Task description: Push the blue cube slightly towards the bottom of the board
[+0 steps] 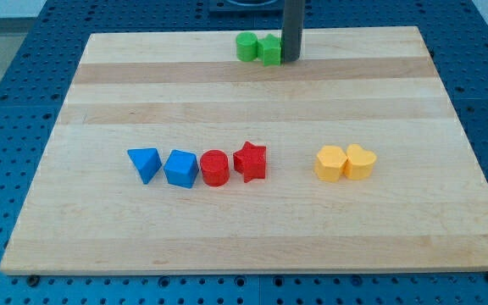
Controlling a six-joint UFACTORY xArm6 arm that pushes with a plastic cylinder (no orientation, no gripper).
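The blue cube [181, 169] sits on the wooden board [252, 229], left of the middle. A blue triangular block [145, 163] lies just to its left. A red cylinder [215, 168] touches its right side, and a red star [251, 160] follows. My tip [291, 59] is near the view's top, touching the right side of a green block, far above and to the right of the blue cube.
Two green blocks [246, 47] [270, 50] stand side by side at the top edge, left of the rod. Two yellow blocks [330, 163] [360, 161] sit together right of the middle. Blue perforated table surrounds the board.
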